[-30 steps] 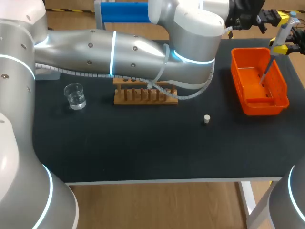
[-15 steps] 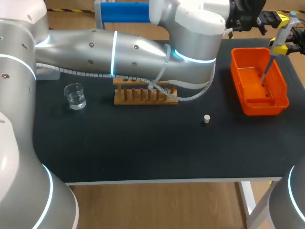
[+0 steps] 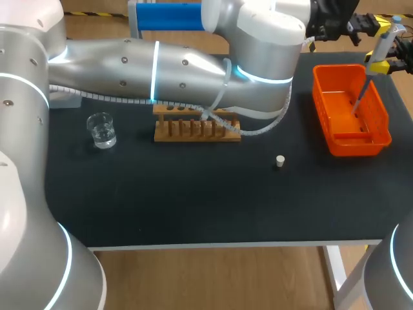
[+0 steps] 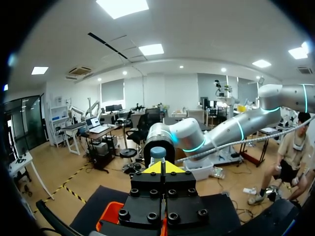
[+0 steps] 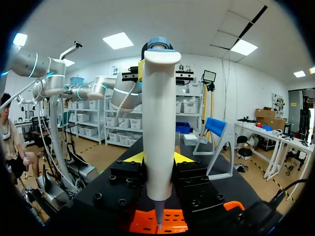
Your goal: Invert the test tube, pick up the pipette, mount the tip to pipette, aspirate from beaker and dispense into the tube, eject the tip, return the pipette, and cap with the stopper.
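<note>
While the pipette (image 3: 382, 44) is clamped upright between the fingers of the right gripper (image 5: 158, 158), its thin lower end is pointed down into the orange basket (image 3: 322, 106) at the far right of the table (image 3: 193, 200). Seen from the right wrist, the tapered end hangs just above the basket's perforated floor.

The left arm (image 3: 193, 64) is stretched from the left across the back of the table. The left gripper (image 4: 161, 167) is held just beside the pipette's blue top, its yellow tips pressed together with nothing between them.

Much of the far table is screened by this arm. The rear of the wooden rack (image 3: 193, 129) is hidden beneath it, and a pale cable (image 3: 258, 127) is looped in front of the rack's right end. The glass beaker (image 3: 101, 129) stands unobstructed left of the rack. The small white stopper (image 3: 280, 161) lies alone, between rack and basket and nearer the front edge.
</note>
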### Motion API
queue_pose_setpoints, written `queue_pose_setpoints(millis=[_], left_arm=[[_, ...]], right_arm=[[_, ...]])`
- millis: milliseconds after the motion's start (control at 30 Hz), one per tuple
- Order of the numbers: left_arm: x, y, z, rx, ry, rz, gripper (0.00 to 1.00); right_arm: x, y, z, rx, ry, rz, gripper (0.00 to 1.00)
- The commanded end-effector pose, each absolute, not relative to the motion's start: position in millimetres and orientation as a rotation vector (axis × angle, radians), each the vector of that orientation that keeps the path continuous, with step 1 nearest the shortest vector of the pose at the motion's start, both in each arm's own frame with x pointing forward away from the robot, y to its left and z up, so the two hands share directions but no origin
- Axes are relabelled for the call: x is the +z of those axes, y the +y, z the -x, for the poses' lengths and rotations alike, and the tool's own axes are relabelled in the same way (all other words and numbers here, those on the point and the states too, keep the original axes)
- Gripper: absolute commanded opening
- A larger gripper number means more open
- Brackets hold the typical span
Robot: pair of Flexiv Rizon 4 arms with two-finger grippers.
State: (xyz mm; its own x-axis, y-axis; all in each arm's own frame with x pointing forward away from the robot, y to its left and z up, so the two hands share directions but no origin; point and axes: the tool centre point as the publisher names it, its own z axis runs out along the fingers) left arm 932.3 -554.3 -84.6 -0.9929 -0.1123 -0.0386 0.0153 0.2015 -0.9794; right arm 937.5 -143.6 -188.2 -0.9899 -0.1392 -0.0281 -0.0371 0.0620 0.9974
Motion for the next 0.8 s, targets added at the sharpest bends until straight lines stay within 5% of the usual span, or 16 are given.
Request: queue_pose_setpoints(millis=[33, 800], left_arm=[[-91.1, -558.8, -934.5, -2.109, 2.176, 0.088, 0.0], [-93.3, -563.3, -941.8, -2.108, 2.183, 0.076, 0.0]], right_arm=[[-188.1, -145.9, -939.8, -2.09, -2.229, -0.194, 0.0], [-188.1, -145.9, -939.8, -2.09, -2.229, -0.194, 0.0]])
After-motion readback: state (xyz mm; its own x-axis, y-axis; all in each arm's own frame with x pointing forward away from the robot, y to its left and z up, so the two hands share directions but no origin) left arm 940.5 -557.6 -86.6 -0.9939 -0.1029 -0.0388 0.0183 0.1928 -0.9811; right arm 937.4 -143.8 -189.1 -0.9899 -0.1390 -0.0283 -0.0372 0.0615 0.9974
